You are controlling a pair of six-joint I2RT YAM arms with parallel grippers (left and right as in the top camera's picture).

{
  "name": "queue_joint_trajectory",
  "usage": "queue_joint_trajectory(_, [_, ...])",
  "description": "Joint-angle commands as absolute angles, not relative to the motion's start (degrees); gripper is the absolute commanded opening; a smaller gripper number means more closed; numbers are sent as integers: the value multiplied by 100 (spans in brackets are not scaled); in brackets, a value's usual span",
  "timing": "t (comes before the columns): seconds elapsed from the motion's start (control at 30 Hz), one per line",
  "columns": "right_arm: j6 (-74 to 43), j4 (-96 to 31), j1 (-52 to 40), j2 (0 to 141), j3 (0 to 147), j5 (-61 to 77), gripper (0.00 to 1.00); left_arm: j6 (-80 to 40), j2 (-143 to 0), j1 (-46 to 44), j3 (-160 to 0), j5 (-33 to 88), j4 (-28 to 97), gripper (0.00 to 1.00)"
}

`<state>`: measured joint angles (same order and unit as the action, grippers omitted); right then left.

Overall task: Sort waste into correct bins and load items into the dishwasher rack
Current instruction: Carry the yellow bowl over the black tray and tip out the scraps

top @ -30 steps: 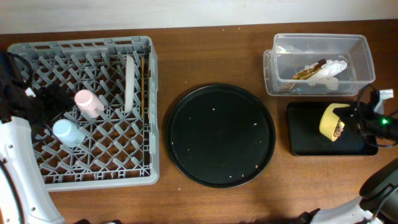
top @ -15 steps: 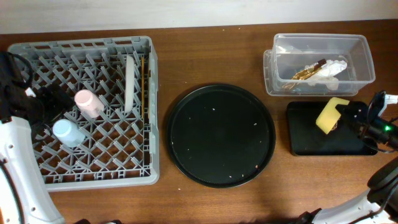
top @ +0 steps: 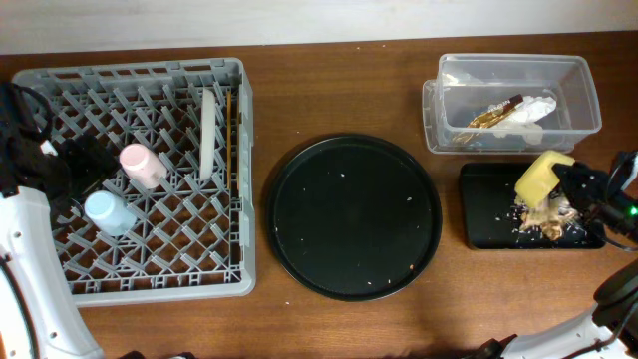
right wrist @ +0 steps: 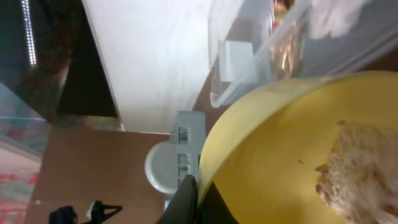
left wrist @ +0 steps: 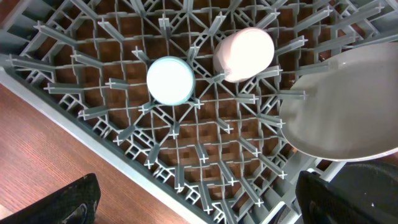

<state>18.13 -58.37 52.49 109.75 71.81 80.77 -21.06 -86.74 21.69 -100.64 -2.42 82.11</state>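
Note:
My right gripper (top: 576,187) is shut on the rim of the yellow bowl (top: 539,177), which is tipped over the shallow black tray (top: 485,214). Beige food scraps (top: 544,218) lie in a heap on that tray. In the right wrist view some scraps (right wrist: 362,172) still cling inside the bowl (right wrist: 280,155), with the gripper (right wrist: 198,202) pinching its edge. The clear tub (top: 513,70) holds the white napkin (top: 534,109) and the gold-brown wrapper (top: 492,116). The grey rack (top: 60,80) holds the pink cup (top: 143,165), light-blue cup (top: 108,211), upright grey plate (top: 208,135) and chopsticks (top: 231,135). My left gripper (left wrist: 199,205) hangs open over the rack's edge.
A large round black tray (top: 354,216) with a few crumbs lies on the brown table between the rack and the bins. In the left wrist view the blue cup (left wrist: 170,80), pink cup (left wrist: 244,53) and plate (left wrist: 348,106) sit among the rack's pegs (left wrist: 124,124).
The right gripper has tipped the yellow bowl further and shifted slightly right. Scraps have dropped from it onto the black tray. The left arm has not moved.

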Motion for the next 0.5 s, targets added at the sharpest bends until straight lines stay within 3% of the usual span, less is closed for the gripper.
queue_joint_trajectory(0.0, [1295,-5673,5290,11004,7161,8134,4,-2185,-8667,2152,-10049,-303,8217,99])
queue_joint_trajectory(0.13, [1500,-5618,5295,11006,7161,8254,4,-2182,-8667,2152,-10049,-303,8217,99])
queue_joint_trajectory(0.2, [1039,-5739,5295,11006,7161,8285,4,-2182,-8667,2152,-10049,-303,8217,99])
queue_joint_trajectory(0.3, [1496,-5684,5290,11006,7161,8523,4,-2182,-8667,2152,-10049,-303,8217,99])
queue_joint_trajectory(0.4, [687,-5485,5290,11010,7161,8197,4,-2182,-8667,2152,-10049,-303,8217,100])
queue_joint_trajectory(0.47, [974,-5784,5290,11008,7161,8866,4,-2185,-8667,2152,-10049,-303,8217,99])
